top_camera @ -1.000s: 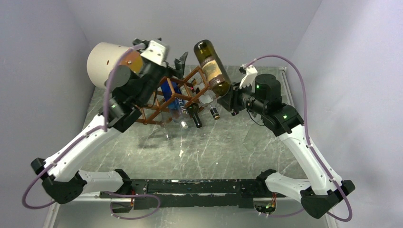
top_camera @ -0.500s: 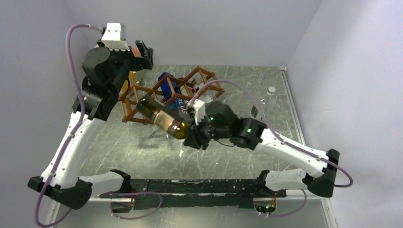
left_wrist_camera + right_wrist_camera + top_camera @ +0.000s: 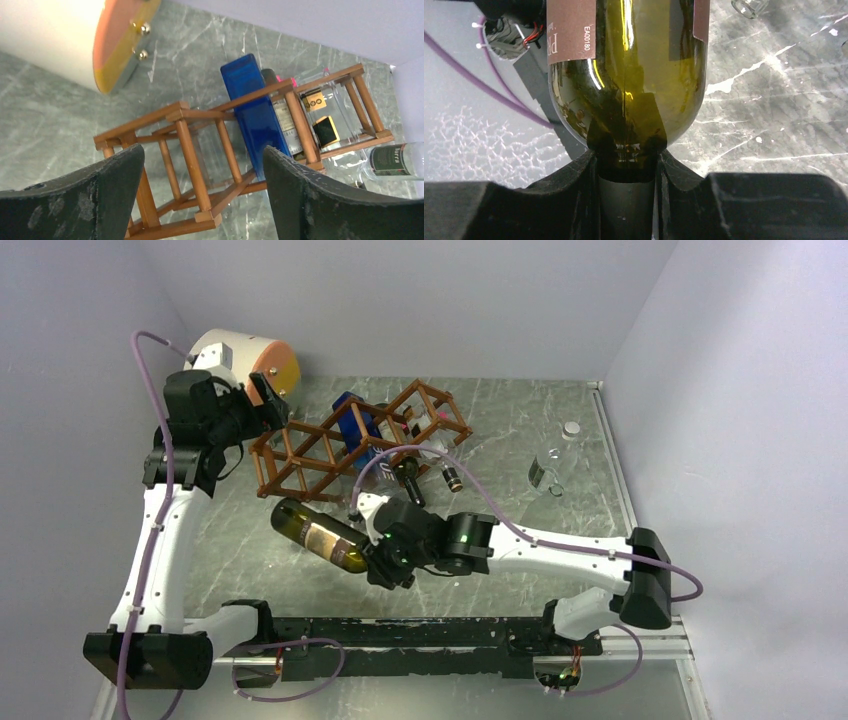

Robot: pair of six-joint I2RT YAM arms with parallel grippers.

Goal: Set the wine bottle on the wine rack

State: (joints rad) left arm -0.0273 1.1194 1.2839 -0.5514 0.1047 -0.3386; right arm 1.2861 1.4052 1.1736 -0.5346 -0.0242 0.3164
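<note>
Two black, grainy pads (image 3: 584,185) of the right tool (image 3: 626,167) press from both sides on the smooth neck of the wine bottle (image 3: 624,75), clamping it just under the rounded shoulder. The bottle is olive-green glass with bright glints along its curve, and it wears a matt reddish-brown paper label with pale print. From above, it lies nearly level, base pointing to the left. It sits outside the wine rack (image 3: 190,162), on the near side of the rack's left end. Whether the glass touches the counter (image 3: 500,510) cannot be told. The rack is a reddish-brown wooden lattice of thin square bars joined into open diamond cells, standing on grey-green, marble-veined stone. A flat-sided deep blue bottle (image 3: 255,110) rests in a middle cell. Clear glass bottles (image 3: 320,115) with black and cream labels fill the cells to its right, and another clear bottle (image 3: 395,160) lies by the rack's right end. The left tool (image 3: 202,155) hangs above the rack's left end with its two rough dark fingers spread wide and nothing between them. Just beyond it lies a cream cylinder drum (image 3: 50,35) on its side, its flat orange face showing small metal studs. Well apart to the right, a clear bottle with a round pale cap (image 3: 571,428) stands on the stone.
</note>
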